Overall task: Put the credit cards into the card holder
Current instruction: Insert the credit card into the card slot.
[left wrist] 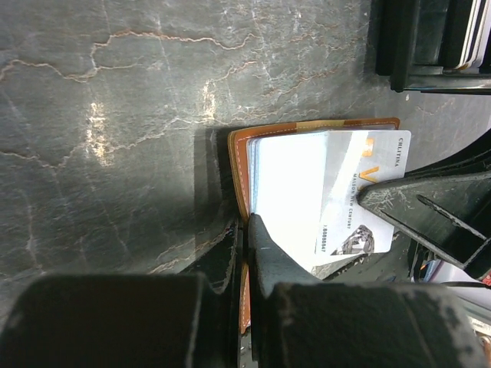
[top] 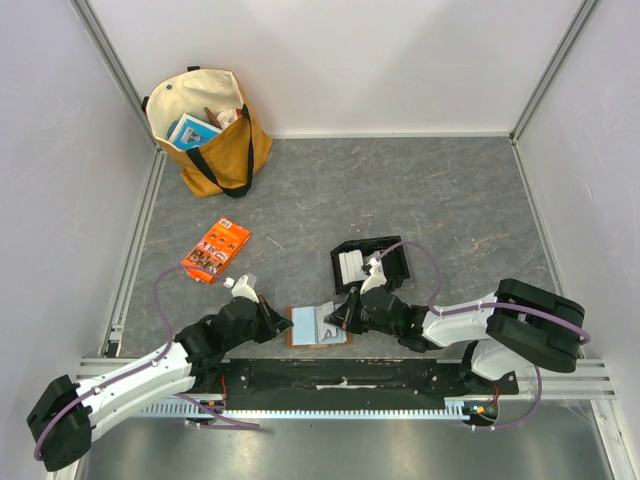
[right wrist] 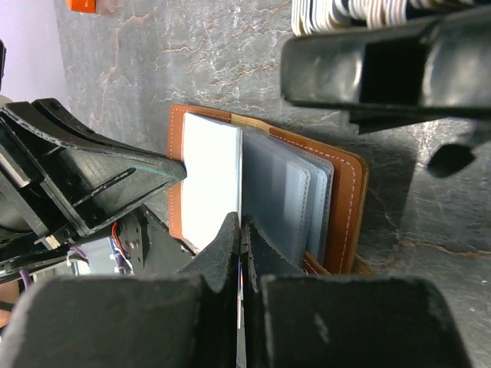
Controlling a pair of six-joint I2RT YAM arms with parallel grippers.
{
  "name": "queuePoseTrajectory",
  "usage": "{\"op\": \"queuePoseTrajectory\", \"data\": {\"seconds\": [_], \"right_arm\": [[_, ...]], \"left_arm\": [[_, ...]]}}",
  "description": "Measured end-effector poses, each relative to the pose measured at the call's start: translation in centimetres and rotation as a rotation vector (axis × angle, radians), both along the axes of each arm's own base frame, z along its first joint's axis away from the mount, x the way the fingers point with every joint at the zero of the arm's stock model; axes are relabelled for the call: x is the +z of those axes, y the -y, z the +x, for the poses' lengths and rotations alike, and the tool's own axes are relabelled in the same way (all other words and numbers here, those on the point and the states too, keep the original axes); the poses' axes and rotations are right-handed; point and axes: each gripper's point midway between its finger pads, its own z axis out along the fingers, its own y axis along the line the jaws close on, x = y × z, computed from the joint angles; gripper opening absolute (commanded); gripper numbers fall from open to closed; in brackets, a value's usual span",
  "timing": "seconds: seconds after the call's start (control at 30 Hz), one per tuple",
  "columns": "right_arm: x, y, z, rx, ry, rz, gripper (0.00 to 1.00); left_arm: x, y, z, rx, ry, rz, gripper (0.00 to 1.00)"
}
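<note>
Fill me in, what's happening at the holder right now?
Both arms are working at the open holder near the table's front edge. The left gripper is shut on the holder's edge, pinning it. The right gripper is shut on a card that lies over the clear sleeves, seemingly not tucked in yet. More cards wait in the black tray behind.

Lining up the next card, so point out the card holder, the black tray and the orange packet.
card holder point(right wrist: 347, 201), right wrist view, brown cover's right edge.
black tray point(top: 362, 244), top view, far rim.
orange packet point(top: 216, 250), top view, its middle.
</note>
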Motion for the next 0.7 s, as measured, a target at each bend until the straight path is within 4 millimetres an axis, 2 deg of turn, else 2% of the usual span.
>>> {"op": "queuePoseTrajectory", "data": {"seconds": [0.37,0.7], "right_arm": [[0.59,-0.43,-0.34,0.008,-0.010,0.060,0.00],[-0.06,-0.43,-0.57,-0.007,-0.025,0.051,0.00]], "left_arm": [[-0.19,-0.13,0.05,0.005,-0.003,0.009,0.04],[0.18,-0.07,0.12,0.006,0.009,-0.004,0.06]]}}
